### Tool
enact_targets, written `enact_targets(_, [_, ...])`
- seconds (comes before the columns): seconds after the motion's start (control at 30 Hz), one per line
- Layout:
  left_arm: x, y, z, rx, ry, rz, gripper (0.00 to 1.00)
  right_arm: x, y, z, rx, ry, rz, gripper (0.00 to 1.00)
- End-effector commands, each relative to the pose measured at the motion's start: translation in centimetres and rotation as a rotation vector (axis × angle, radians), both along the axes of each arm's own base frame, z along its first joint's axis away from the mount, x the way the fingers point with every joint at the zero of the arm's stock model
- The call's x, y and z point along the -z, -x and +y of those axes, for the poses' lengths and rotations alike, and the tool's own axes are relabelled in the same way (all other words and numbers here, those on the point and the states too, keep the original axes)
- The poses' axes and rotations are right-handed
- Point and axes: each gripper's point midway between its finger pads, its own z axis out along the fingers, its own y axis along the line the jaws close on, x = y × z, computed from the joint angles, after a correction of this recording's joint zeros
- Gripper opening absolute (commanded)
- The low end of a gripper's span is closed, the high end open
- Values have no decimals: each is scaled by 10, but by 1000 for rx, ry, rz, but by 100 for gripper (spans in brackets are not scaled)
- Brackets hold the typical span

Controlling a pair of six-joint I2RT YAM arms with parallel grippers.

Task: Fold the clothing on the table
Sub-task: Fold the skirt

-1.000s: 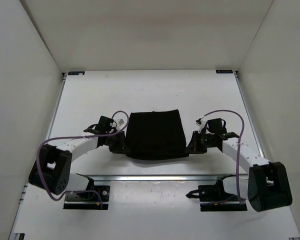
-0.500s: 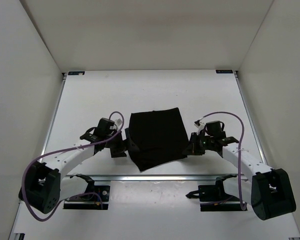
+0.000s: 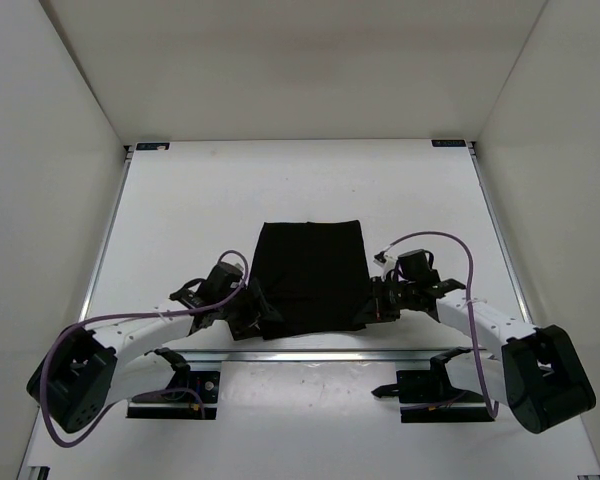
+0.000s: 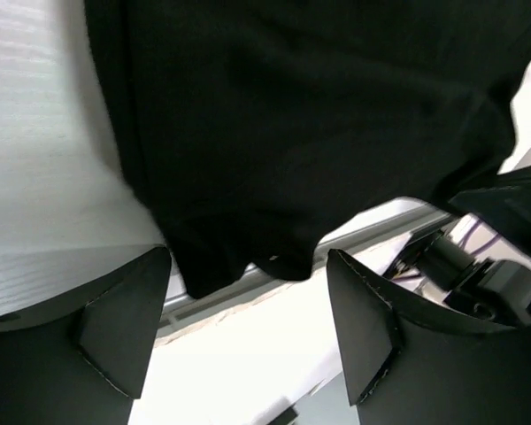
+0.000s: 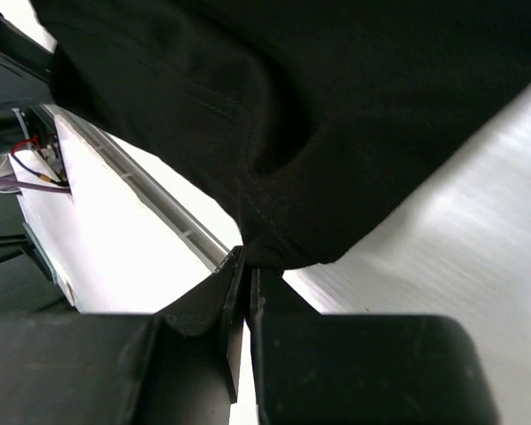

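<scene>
Here, your left pincer [image 4: 248, 261]: jaws wide apart, holding nothing, cloth [image 4: 319, 115] hem just ahead between them. Your right pincer [image 5: 246, 270]: jaws closed, nipping the cloth's edge. Beyond both, cloth spreads over the table [image 3: 180, 200].

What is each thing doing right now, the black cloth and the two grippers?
clothing: lying on the table as a rough rectangle, its near right corner pinched.
left gripper: open, at the clothing's near left edge, not gripping it.
right gripper: shut on the clothing's near right corner.
</scene>
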Motion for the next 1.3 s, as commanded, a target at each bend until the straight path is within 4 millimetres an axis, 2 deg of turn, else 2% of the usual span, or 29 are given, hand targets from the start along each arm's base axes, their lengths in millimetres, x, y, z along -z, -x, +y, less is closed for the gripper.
enact_targets(0.0, [4,-11,0,-75,-23,-28,82,-4,-1,0,-1,-26,-22,0])
enact_targets(0.07, [6,-14,-3,-68,-39,-43,79,-5,-3,0,0,-29,-35,0])
enact_targets(0.17, [10,-17,-1,-87,-68,-41,68,-13,-7,2,2,-33,-52,0])
enact_targets(0.27, [8,-23,6,-112,-91,-57,37,-13,-11,-1,14,-25,-64,0])
enact_targets(0.33, [8,-23,12,-117,-103,-54,12,-13,-13,-3,27,-26,-60,0])
enact_targets(0.4, [4,-22,15,-114,-93,-47,0,-14,-15,-4,36,-26,-57,0])
enact_targets(0.57, [-9,-23,25,-15,-66,-77,0,-26,-37,-13,86,-28,-89,0])
enact_targets(0.6, [-6,-20,33,12,-92,-60,0,-31,-42,-14,90,-28,-105,0])
enact_targets(0.67, [-12,-26,36,68,-119,-75,0,-36,-51,-16,98,-19,-123,1])
enact_targets(0.73, [-3,-26,40,134,-167,-47,0,-42,-62,-16,104,-13,-139,0])
enact_targets(0.77, [-7,-34,36,140,-164,-63,0,-43,-66,-15,108,-14,-142,0])
enact_targets(0.8, [-2,-37,34,163,-162,-45,0,-43,-73,-16,108,-9,-148,0])
enact_targets(0.83, [-2,-51,26,185,-147,-54,0,-49,-86,-12,99,-11,-158,0])
enact_targets(0.87, [-14,-72,17,191,-133,-107,0,-51,-94,-16,111,-3,-160,0])
enact_targets(0.9, [-23,-100,9,215,-137,-150,0,-60,-113,-16,103,10,-187,0])
enact_targets(0.93, [-15,-115,11,236,-163,-143,0,-76,-140,-15,92,18,-241,0])
enact_targets(0.97, [-27,-149,3,240,-172,-186,0,-72,-154,-22,106,46,-214,0])
enact_targets(1.0, [-65,-192,-10,262,-170,-330,0,-102,-185,-30,116,73,-299,0])
enact_targets(1.03, [-88,-231,-12,262,-197,-409,0,-133,-224,-33,125,103,-405,0])
enact_targets(1.07, [-91,-256,-5,252,-241,-436,0,-169,-262,-45,156,142,-496,0])
enact_targets(1.1, [-128,-293,-6,216,-265,-532,0,-171,-280,-54,175,171,-484,0])
enact_targets(1.13, [-184,-326,-5,186,-274,-673,0,-230,-307,-63,214,187,-619,0])
enact_targets(1.17, [-234,-355,2,130,-294,-799,0,-277,-333,-74,259,195,-729,0])
enact_targets(1.2, [-259,-369,12,81,-329,-866,0,-292,-344,-76,266,199,-762,0])
enact_targets(1.23, [-308,-378,20,28,-364,-996,0,-336,-355,-87,310,201,-881,0])
enact_targets(1.27, [-331,-380,26,13,-399,-1070,0,-363,-355,-93,343,199,-944,0])
